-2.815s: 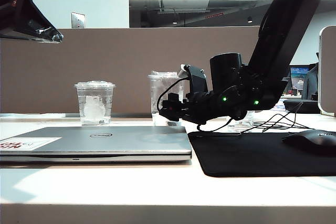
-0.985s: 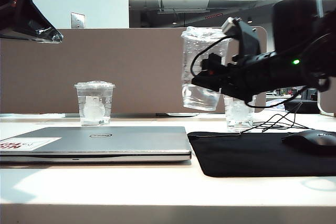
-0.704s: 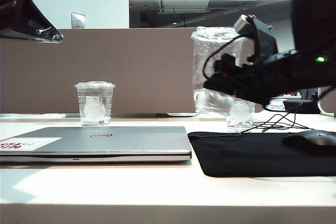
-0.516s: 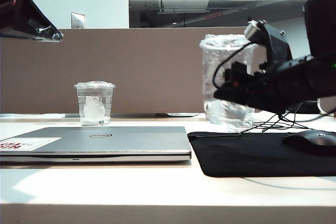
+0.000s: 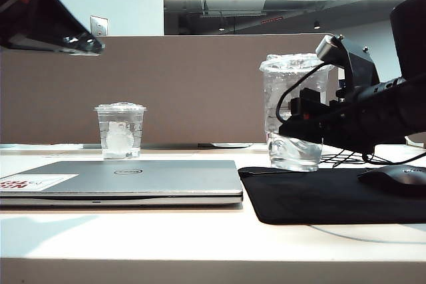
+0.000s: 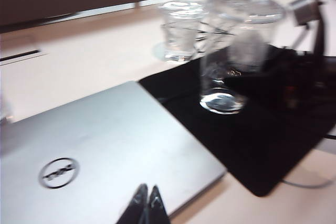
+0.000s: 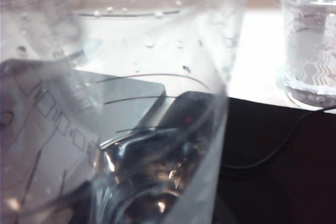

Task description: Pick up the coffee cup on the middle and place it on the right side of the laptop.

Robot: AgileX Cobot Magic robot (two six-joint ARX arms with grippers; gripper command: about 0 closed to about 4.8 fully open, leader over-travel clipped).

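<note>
The coffee cup (image 5: pixel 293 108), tall, clear and flat-lidded, stands upright with my right gripper (image 5: pixel 294 123) shut on its side. Its base is at or just above the back-left part of the black mouse mat (image 5: pixel 319 197); I cannot tell whether it touches. The closed silver laptop (image 5: pixel 133 179) lies to the left of the mat. In the right wrist view the coffee cup (image 7: pixel 131 93) fills most of the picture and hides the fingers. My left gripper (image 6: pixel 147 199) is shut and empty, hovering over the laptop (image 6: pixel 100 145), with the coffee cup (image 6: pixel 236 51) beyond it.
A short clear cup (image 5: pixel 120 131) with a white blob stands behind the laptop. Another short cup (image 6: pixel 181 30) stands just behind the mat, close to the coffee cup. A black mouse (image 5: pixel 394 179) and cables lie on the mat's right. A brown partition closes the back.
My right gripper has carried the coffee cup rightward, from behind the laptop to the mouse mat beside the laptop. The left arm has swung a little at the top left.
</note>
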